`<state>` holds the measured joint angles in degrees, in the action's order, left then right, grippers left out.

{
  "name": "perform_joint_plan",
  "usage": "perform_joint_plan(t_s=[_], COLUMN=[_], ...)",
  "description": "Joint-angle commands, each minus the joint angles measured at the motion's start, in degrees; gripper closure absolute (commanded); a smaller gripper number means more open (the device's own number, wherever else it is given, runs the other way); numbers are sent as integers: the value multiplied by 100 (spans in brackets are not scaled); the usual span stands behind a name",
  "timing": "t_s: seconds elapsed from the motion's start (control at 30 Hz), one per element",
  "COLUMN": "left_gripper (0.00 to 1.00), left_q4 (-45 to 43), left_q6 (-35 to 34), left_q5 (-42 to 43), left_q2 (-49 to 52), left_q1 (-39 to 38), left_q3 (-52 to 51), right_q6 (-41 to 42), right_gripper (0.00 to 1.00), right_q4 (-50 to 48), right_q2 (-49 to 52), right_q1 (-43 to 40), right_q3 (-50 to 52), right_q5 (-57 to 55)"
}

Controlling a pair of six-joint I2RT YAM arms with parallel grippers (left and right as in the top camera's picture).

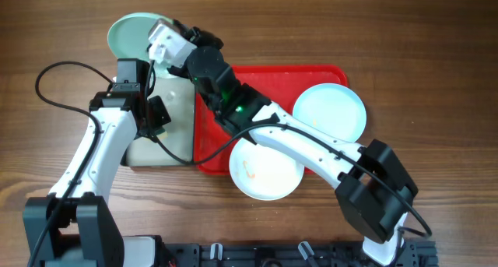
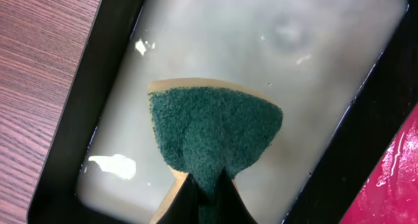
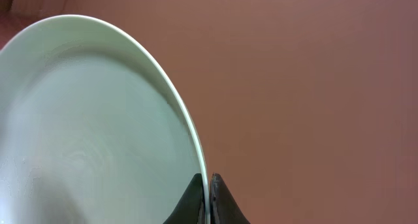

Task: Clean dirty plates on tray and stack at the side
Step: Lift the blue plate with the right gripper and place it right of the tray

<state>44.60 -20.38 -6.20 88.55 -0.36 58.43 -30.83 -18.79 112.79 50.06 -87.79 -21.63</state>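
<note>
My right gripper (image 3: 208, 183) is shut on the rim of a pale blue plate (image 3: 85, 132), one finger on each side of the edge. From overhead this plate (image 1: 131, 32) is beyond the grey tray at the far left, with the right gripper (image 1: 156, 47) at its right rim. A second pale blue plate (image 1: 331, 111) lies on the right of the red tray (image 1: 311, 71). At the tray's front edge sits a white plate (image 1: 268, 172) with an orange smear. My left gripper (image 2: 209, 188) is shut on a teal sponge (image 2: 215, 126) over the grey tray.
The grey tray (image 2: 104, 87) has a black rim and holds cloudy water; seen from above it (image 1: 183, 103) lies just left of the red tray. My right arm (image 1: 311, 146) stretches diagonally across the red tray. A black cable (image 1: 58, 72) loops out from my left arm, above the table.
</note>
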Motion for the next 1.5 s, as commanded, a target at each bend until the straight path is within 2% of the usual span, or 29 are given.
perform_joint_plan(t_s=[0.0,0.13,0.2,0.3,0.33,0.5,0.7,0.87,0.97,1.13,1.47], left_gripper=[96,96,96,96,96,96,96,96,96,96,96], left_q4=[-20,-22,-22,-87,-109,-197,-326,-328,-328,-330,-330], left_q6=[68,66,68,68,68,68,68,68,68,68,70], left_q5=[-96,-96,-96,-96,-96,-94,-94,-94,-96,-96,-96], left_q2=[-37,-37,-37,-37,-37,-37,-37,-37,-37,-37,-37], left_q1=[22,22,22,22,22,22,22,22,22,22,22], left_q3=[-50,-50,-50,-50,-50,-50,-50,-50,-50,-50,-50], right_q6=[1631,3683,4334,5219,5353,5174,4977,4885,4885,4883,4385], right_gripper=[96,96,96,96,96,96,96,96,96,96,96], right_q4=[326,1388,1606,2065,2260,3786,4677,5709,6054,5899,5860], right_q2=[-59,-59,-61,-94,-116,-520,-874,-874,-822,-476,201], right_q1=[-120,-562,-894,-1757,-1971,-3340,-5021,-6328,-6835,-7018,-6988], right_q3=[-114,-114,-114,-114,-114,-114,-114,-101,-96,278,382], right_q5=[85,1154,1860,3858,4133,4354,4339,2953,2214,1519,1558])
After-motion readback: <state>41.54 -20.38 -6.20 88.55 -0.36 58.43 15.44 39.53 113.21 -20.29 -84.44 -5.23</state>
